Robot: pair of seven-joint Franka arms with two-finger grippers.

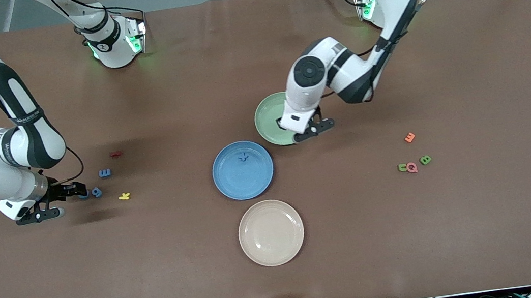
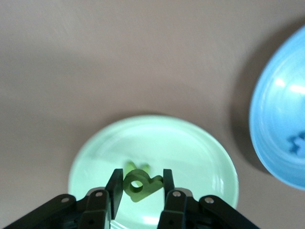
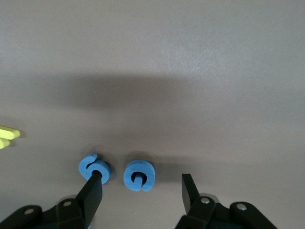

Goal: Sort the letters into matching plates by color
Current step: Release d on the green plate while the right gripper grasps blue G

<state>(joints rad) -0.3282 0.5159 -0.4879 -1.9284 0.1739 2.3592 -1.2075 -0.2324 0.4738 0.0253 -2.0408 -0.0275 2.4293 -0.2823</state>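
Over the round pale green plate (image 1: 269,117), which lies just beside the round medium blue plate (image 1: 242,170) and farther from the front camera than it, the left claw (image 2: 141,186) hangs with its fingers clenched on a small green foam letter P (image 2: 141,184); another green scrap lies in the plate under it, too blurred to read. The blue plate, the middle one of three, carries a small blue foam plus sign (image 1: 243,157). Nearer the front camera than the blue plate lies a round cream-beige plate (image 1: 271,232).

Well toward the right arm's end of the bench (image 1: 168,264) from the blue plate, the right claw (image 3: 141,193) hangs just above the brown surface, its fingers spread on either side of a blue foam G (image 3: 138,175) without touching it. One finger (image 3: 90,193) is above a blue foam 9 (image 3: 94,168) just beside the G. A blue foam E (image 1: 104,173), a yellow letter (image 1: 124,195) and a red letter (image 1: 115,154) lie near them.

Well toward the left arm's end from the blue plate lie a green B (image 1: 425,159), a green C (image 1: 403,167), a pink Q (image 1: 411,167) touching the C, and an orange letter (image 1: 409,137).
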